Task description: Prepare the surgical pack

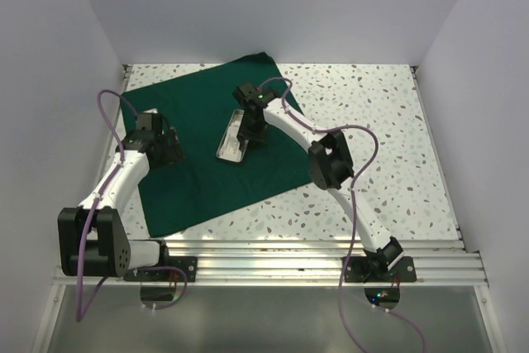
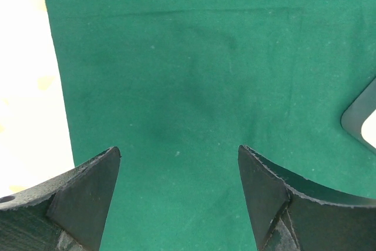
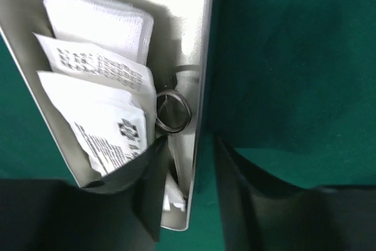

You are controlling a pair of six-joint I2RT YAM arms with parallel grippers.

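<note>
Now on the table [image 1: 372,121]: the dark green drape [image 1: 207,188] lies spread flat over the left half, with one corner pointing to 12 o'clock.
Tray: the steel tray [image 1: 232,138] rests on the drape near its centre, its long axis running roughly from 1 to 7 o'clock.
Contents: the right wrist view shows a white gauze pad [image 3: 100,19], two printed packets [image 3: 97,86] and the ring handle of a steel instrument [image 3: 172,111] against the wall. The rest of the instrument is hidden.
Right gripper [image 3: 191,145]: it straddles the tray's 3 o'clock wall, one finger inside the tray and one outside over the cloth. The gap is narrow. It seems not to be pinching the wall, since slivers show on both sides, though the steep angle leaves some doubt.
Left gripper [image 2: 179,195]: it is spread wide and holds nothing, hanging over bare drape at about 9 o'clock of the tray.
How the tray will likely handle: stiff, light and slick, with a thin wall that offers little purchase. Its loose contents would slide if it tips.
How the drape will likely handle: soft and limp, so it should fold easily but bunch if dragged.
Where to hold: probably the tray by the middle of a long wall, kept level, and the drape by a corner or free edge.
</note>
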